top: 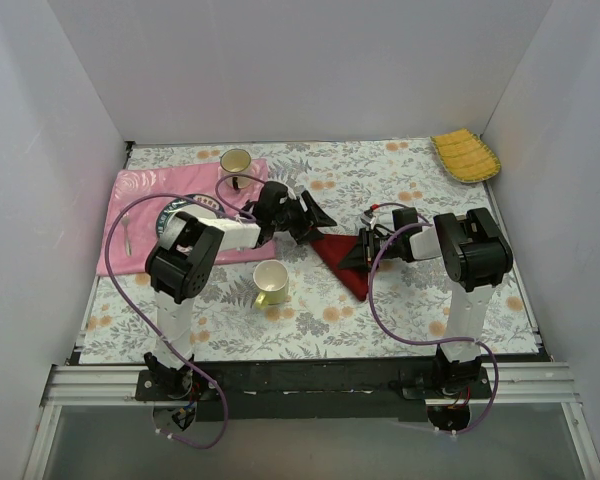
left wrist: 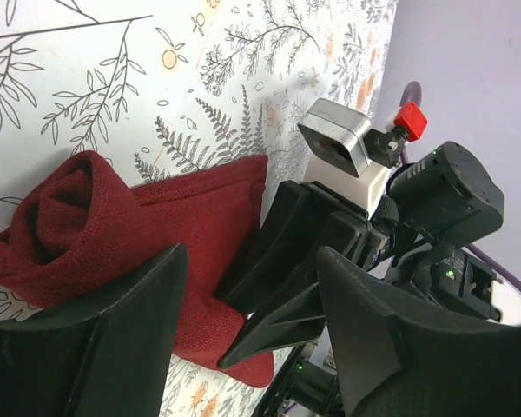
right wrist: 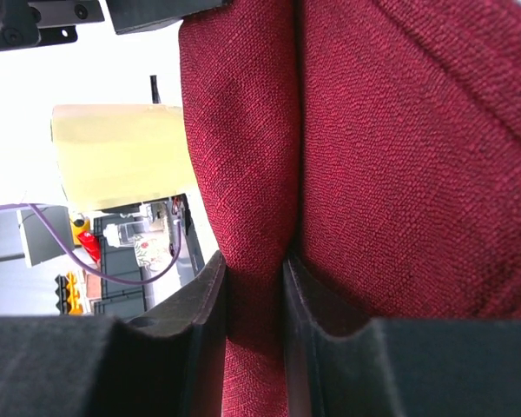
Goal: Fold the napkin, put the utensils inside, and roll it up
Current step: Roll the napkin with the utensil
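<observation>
The napkin [top: 342, 262] lay mid-desk [top: 430, 300], between the two arms. The end nearer the left arm was wound into a loose roll and the rest lay flat. The right end effector [right wrist: 256, 287] was narrowed onto a raised fold of the cloth, pinching it between both fingers. The left end effector [left wrist: 247, 269] stood partly open over the rolled end, holding nothing. The step in hand looked like the rolling. To do it well, the left fingers would probably need to close across the full thickness of the roll rather than on its outer layer. They would then turn it squarely toward the pinched fold while the right side gave light tension, letting go only once the roll reached it; a slack pull could let the coil spring open. A small spoon [top: 126, 235] rested on the pink cloth [top: 130, 195], well apart from the napkin. Whether any of the utensils sat inside the roll could not be told. No brand, label or writing was legible anywhere; the red plug [left wrist: 410, 120] on the right wrist carried no readable mark.
</observation>
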